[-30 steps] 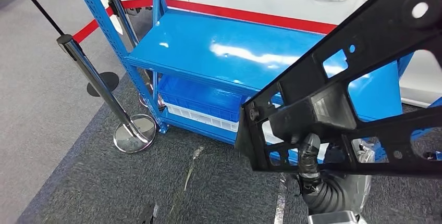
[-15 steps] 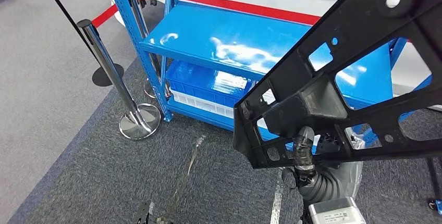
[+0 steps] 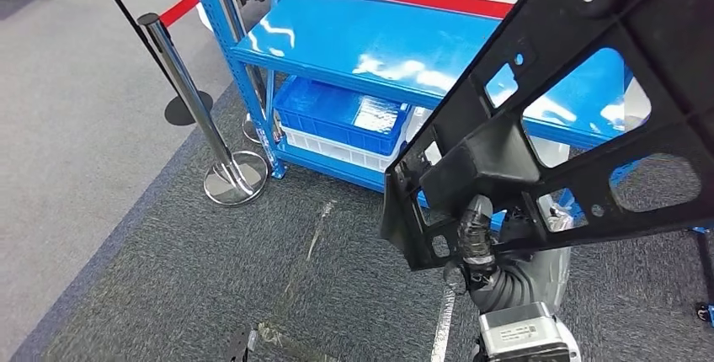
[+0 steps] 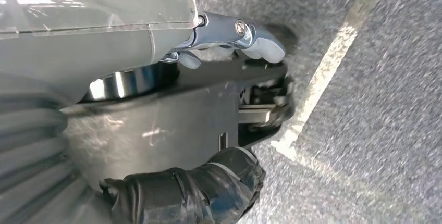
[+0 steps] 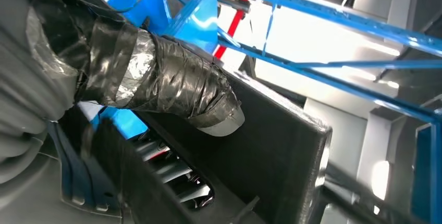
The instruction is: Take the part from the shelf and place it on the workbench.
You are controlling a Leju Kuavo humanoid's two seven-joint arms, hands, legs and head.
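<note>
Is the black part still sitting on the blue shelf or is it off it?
Off it. The right hand holds the black part in the air, in front of the blue shelf, whose top board lies bare.

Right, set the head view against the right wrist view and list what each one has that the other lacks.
Head view alone: the steel stanchion post on its round base, the blue crate on the lower level of the blue shelf, the grey carpet with its pale floor line, and a wide stretch of the black part with its cut-outs.

Right wrist view alone: a close look at the right hand, its tape-wrapped thumb pressed on the part's flat face, and bright building structure behind the shelf's blue bars.

Both: the black part, the right hand holding it, the blue shelf.
</note>
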